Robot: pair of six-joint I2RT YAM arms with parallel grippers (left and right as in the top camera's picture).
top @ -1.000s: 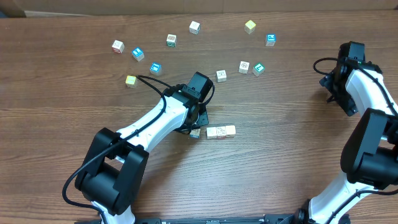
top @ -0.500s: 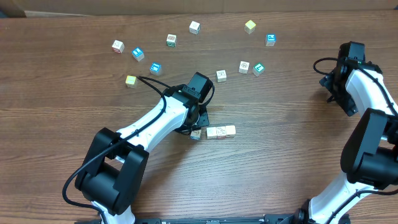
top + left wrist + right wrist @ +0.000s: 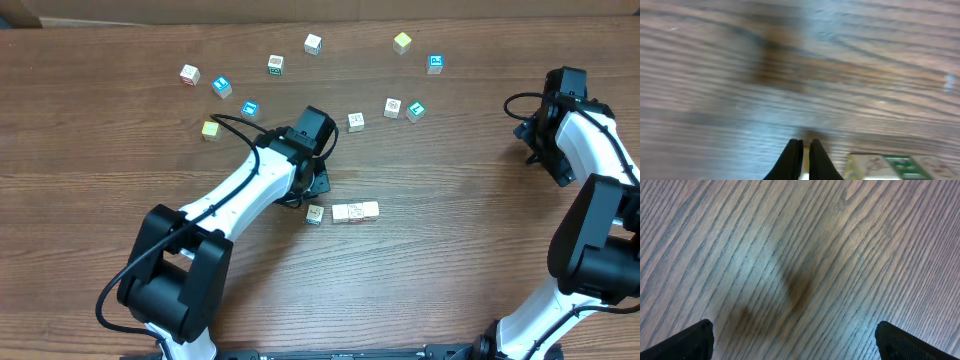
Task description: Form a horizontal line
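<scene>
**A:** How much of the line can be counted as done?

**B:** A short row of four cubes, the horizontal line point(image 3: 347, 212), is seen lying just beside the left gripper point(image 3: 318, 186). It sits off to one side of the fingertips, not between them. Three of the cubes are set flush. The blue-marked cube point(image 3: 315, 214), at the end nearest that gripper, is placed just beside them. That it does not touch them can be told from overhead.

**A:** Is anything being held?

**B:** Nothing is. In the wrist view the left gripper's fingers point(image 3: 791, 162) are drawn almost together, with only a slit between them and no cube in it. The right gripper point(image 3: 796, 342) is spread wide over bare table point(image 3: 450, 250) and is empty. The line is well apart from it.

**A:** And what is left to do?

**B:** Loose cubes point(image 3: 356, 121) are scattered beyond the left gripper, on the side away from the row, and none of them is aligned with it. If four cubes are enough, the task may be judged essentially finished, with only the end cube to be nudged snug. If more cubes are meant to join, much is left. That cannot be settled from the task wording.
</scene>
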